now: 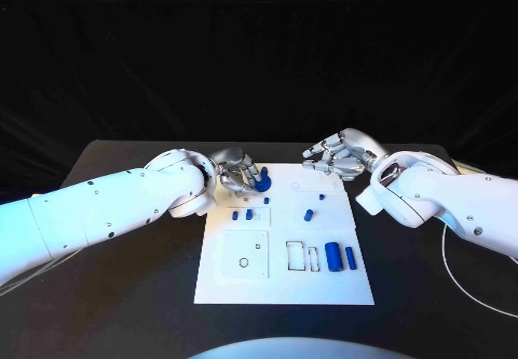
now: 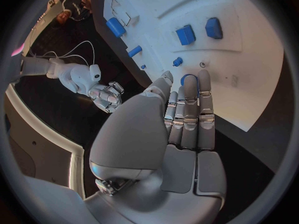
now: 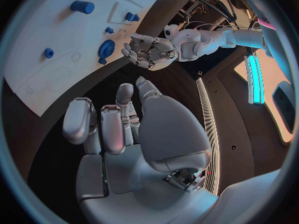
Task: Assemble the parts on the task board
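Blue round part [image 1: 263, 180] at the far left corner of the task board [image 1: 285, 292], seemingly seated there, with the left hand [image 1: 234, 173] right over it. Fingers [image 2: 202, 87] laid side by side, tips reaching a blue ring-shaped edge on the board; touching or just above, impossible to say. Probably still moving above that piece, hand part open, as a judgement only. Next move likely calls for a straight push down, or a lift clear without dragging the part.

Right hand [image 1: 342, 158] hovering off the board's far right corner, above the black desk [image 1: 129, 314], fingers curled in, nothing in them. Other blue parts [image 1: 337, 256] lying further along the board, untouched.

Hard to make out: whether the left hand touches the part or merely hovers over it; contact hidden beneath the fingers. Shape of the board's seat under the part also hidden.
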Available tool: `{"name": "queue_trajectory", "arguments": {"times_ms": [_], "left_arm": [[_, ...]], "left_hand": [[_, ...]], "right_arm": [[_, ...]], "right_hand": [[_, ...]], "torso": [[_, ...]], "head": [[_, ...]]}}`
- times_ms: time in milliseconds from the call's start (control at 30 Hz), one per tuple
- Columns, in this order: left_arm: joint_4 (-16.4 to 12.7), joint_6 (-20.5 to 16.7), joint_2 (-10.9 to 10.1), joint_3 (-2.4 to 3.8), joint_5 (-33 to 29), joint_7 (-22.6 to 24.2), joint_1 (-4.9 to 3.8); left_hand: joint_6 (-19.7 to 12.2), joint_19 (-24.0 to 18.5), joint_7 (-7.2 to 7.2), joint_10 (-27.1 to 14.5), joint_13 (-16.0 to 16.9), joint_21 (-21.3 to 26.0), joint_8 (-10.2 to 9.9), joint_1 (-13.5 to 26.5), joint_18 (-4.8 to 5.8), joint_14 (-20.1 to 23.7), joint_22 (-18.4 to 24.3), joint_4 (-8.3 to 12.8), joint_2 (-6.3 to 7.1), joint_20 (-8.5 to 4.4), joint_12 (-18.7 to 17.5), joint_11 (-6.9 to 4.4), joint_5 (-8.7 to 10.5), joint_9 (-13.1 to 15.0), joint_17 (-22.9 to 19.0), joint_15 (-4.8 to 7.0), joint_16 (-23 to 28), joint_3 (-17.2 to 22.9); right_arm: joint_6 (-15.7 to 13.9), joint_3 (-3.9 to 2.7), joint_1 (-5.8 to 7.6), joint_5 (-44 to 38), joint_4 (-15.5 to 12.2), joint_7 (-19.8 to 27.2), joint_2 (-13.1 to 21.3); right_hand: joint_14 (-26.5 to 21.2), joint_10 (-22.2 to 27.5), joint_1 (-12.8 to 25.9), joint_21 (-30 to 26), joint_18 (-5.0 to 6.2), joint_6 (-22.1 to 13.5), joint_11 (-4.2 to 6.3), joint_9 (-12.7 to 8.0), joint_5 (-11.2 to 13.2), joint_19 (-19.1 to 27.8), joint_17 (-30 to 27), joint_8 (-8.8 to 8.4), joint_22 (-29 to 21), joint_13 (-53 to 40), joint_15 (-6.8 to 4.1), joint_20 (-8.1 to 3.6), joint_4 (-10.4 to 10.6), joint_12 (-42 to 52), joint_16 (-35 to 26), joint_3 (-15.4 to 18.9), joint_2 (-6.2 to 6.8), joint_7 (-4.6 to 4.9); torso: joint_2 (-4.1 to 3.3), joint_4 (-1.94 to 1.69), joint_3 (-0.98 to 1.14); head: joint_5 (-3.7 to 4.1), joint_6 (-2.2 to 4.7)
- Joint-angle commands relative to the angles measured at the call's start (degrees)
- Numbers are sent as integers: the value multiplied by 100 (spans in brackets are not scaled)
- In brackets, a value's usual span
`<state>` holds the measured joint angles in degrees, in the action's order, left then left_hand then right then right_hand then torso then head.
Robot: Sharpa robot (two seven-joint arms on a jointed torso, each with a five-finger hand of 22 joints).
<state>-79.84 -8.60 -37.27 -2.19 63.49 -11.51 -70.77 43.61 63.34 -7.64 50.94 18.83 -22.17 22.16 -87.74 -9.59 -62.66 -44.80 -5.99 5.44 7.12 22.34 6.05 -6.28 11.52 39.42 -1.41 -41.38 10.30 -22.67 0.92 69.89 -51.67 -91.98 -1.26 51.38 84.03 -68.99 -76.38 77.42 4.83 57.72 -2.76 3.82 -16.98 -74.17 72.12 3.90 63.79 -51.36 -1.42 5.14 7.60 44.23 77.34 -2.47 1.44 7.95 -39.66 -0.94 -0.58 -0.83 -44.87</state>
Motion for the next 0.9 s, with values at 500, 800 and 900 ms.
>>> {"name": "queue_trajectory", "arguments": {"times_ms": [500,800,900], "left_arm": [[398,247,524,-112,2214,267,118],[547,438,677,-106,2335,199,136],[587,493,722,-106,2362,174,137]], "left_hand": [[1227,1851,14,1116,-1277,-2339,-902,284,202,-2128,-1464,-217,265,-206,-769,-184,5,-634,2807,196,-3325,24],[1437,2141,41,1358,-1419,-3652,-1094,245,392,-2283,-2423,-253,280,-247,-953,-219,4,-701,3000,229,-3611,182],[1481,2165,49,1405,-1433,-3792,-1115,237,412,-2302,-2526,-255,276,-254,-975,-230,2,-705,2984,244,-3618,216]], "right_arm": [[94,0,-3,-18,6,30,-36],[98,0,-3,-18,12,44,-46],[101,0,-3,-18,13,45,-48]], "right_hand": [[226,38,13,-41,84,17,-8,4,-29,37,-5,15,-10,13,6,-20,30,20,-22,-8,-35,0],[226,38,13,-41,84,17,-8,4,-29,37,-5,15,-10,13,6,-20,30,20,-22,-8,-35,0],[226,38,13,-41,84,17,-8,4,-29,37,-5,15,-10,13,6,-20,30,20,-22,-8,-35,0]], "torso": [[0,0,-3],[3,-11,2],[4,-7,-1]], "head": [[17,-14],[42,-15],[50,-17]]}}
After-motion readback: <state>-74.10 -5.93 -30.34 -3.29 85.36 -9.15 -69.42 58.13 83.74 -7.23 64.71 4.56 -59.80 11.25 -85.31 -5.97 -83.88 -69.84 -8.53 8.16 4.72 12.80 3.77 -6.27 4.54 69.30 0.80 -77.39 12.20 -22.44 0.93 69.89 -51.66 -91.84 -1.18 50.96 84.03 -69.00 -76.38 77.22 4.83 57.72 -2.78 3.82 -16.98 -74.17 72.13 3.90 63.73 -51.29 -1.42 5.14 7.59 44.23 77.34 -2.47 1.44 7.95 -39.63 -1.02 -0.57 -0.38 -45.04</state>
